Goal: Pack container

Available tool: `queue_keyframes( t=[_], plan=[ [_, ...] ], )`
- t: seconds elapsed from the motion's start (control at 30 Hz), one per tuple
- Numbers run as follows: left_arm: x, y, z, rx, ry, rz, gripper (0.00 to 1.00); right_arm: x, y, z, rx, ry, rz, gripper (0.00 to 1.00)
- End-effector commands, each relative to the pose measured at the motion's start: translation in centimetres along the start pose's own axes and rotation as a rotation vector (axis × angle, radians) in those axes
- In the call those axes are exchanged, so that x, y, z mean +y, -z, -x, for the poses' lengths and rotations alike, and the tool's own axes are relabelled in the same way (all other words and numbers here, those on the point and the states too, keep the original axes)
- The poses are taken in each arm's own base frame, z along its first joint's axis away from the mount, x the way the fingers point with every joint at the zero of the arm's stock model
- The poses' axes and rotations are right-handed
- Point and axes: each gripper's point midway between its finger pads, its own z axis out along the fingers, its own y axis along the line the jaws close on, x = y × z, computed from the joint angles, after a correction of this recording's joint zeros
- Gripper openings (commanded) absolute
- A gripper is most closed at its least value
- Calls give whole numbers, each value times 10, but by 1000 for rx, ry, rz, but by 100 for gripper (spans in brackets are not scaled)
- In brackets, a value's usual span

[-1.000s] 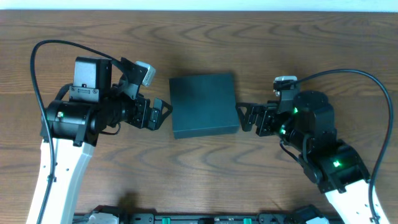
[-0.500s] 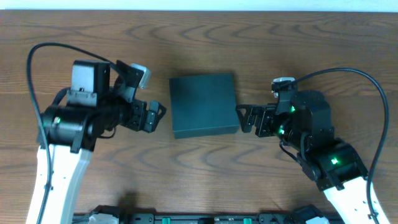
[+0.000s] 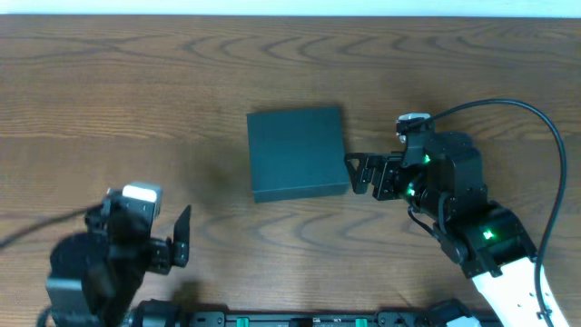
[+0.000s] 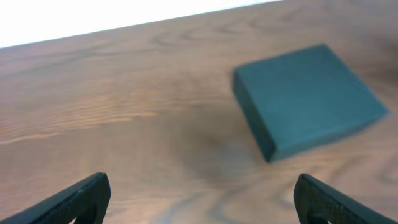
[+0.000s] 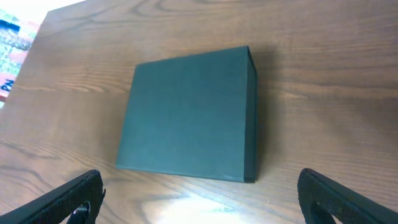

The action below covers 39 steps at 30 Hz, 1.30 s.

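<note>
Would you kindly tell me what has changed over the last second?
The left gripper, open and empty, pulled back from the container's left side toward the near left. The container stayed put, closed, and the right gripper stayed open beside its right edge.

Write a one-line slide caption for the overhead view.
Closed dark container on the wooden table; open right gripper beside its right edge, open left gripper apart at the near left.

Overhead, the left arm [image 3: 95,272] is blurred and cut by the bottom edge. Wrist views show only fingertips [image 4: 81,199], cropped at the lower corners. A colourful patch [image 5: 12,50] at one edge is unreadable
</note>
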Motion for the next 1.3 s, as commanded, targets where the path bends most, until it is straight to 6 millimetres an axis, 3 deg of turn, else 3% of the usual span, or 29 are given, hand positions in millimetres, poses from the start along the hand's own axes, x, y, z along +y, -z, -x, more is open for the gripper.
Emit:
queue_keyframes(
  t=[0.0, 0.27, 0.5, 0.87, 1.27],
  plan=[
    [13, -3, -22, -53, 13, 89, 95, -1, 2, 4, -12, 11, -6, 99],
    [15, -45, -80, -107, 133, 116, 95, -1, 2, 4, -12, 11, -6, 99],
    [15, -75, -111, -83, 198, 111, 95, -1, 2, 4, -12, 12, -6, 99],
    [15, -110, -131, -97, 238, 104, 95, -1, 2, 4, -12, 12, -6, 99],
    [18, -109, -129, -102, 238, 119, 95, -1, 2, 4, -12, 12, -6, 99]
  ],
)
